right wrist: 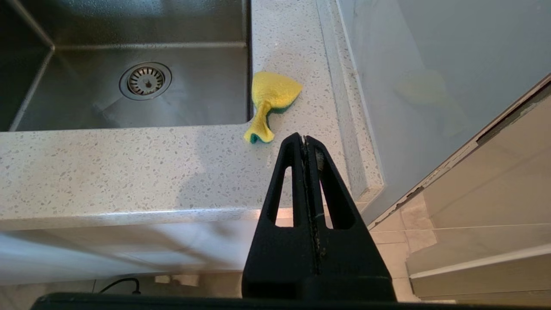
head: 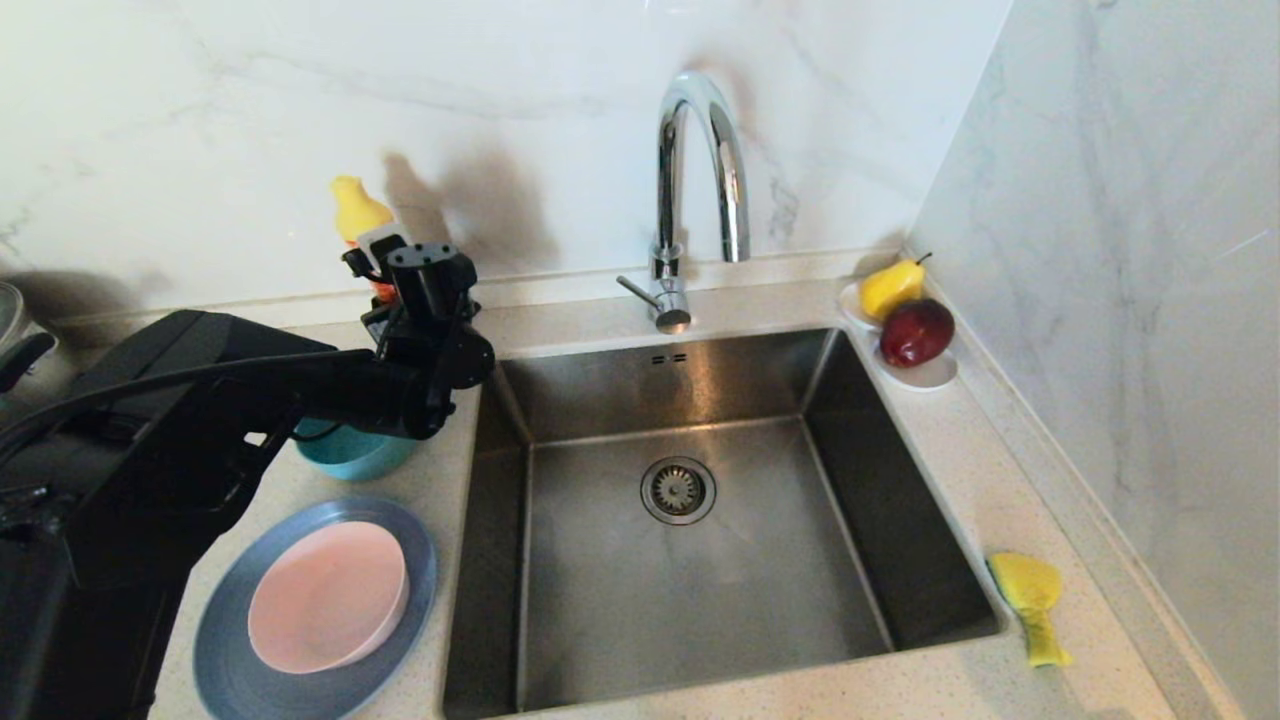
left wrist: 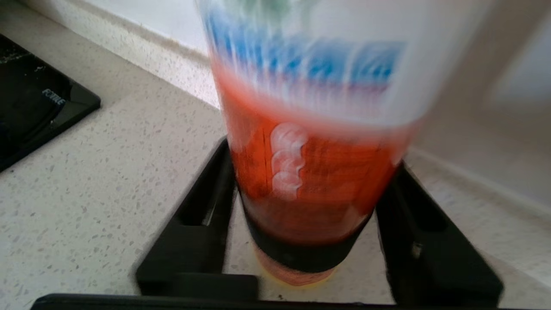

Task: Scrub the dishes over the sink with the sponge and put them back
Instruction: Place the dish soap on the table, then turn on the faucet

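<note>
Head view puts the sink (head: 700,500) at the middle, and everything else is best placed from it. The left end effector (head: 385,265) stands off the sink's back-left corner, by the wall, with its fingers (left wrist: 202,215) apart on either side of an upright orange-and-white bottle (left wrist: 310,150); whether they press on it or merely flank it cannot be told through the blur. The teal bowl (head: 345,455) sits under that arm, just off the sink's left rim, and nearer the front on the same side the pink bowl (head: 325,595) rests in the blue-grey plate (head: 230,660).

The sponge (head: 1030,600) lies crumpled on the surface (head: 960,690) just off the sink's right rim, near its front corner, its long axis running roughly along that rim. The right end effector (right wrist: 304,137), fingers pressed together and holding nothing, hangs off the surface's front edge with its tip aimed at the sponge, close by. So the right arm is clearly the nearer one for the sponge, while the left is across the sink from it, beside the dishes.
</note>
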